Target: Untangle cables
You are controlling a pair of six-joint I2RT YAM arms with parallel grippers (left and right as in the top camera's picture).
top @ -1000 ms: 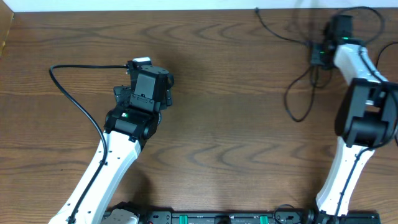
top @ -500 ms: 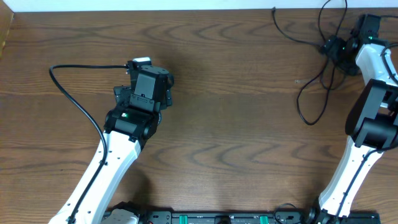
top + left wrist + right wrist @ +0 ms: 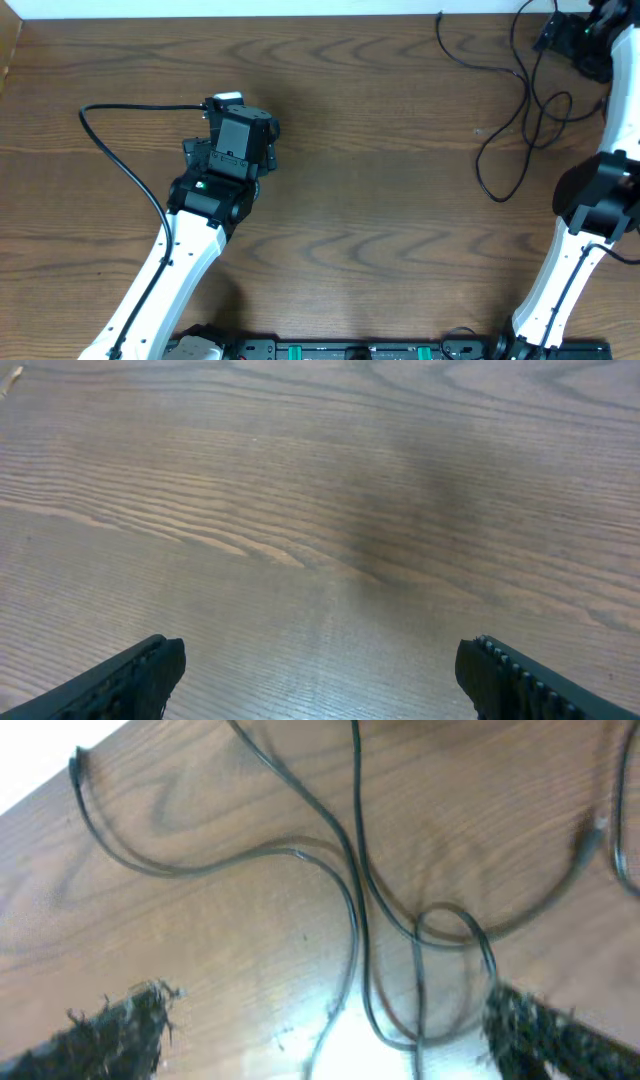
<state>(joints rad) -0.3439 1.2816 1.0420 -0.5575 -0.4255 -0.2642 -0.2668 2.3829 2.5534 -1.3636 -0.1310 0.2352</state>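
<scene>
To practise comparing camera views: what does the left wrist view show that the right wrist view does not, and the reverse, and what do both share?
Only left wrist: bare wood with nothing lying on it ahead of the left gripper. Only right wrist: black cables looping and crossing, and the table's edge at upper left. Both: the wood-grain table and open fingers spread wide, blurred on the right gripper.

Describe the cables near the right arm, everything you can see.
The cables are thin, glossy black cords lying slack on the wooden table at its far right corner. Strands cross in loose loops; one end trails toward the far edge, and a long loop sags toward the near side. Two small plugs show in the right wrist view. The right gripper hangs over them, jaws wide apart; contact cannot be told.
</scene>
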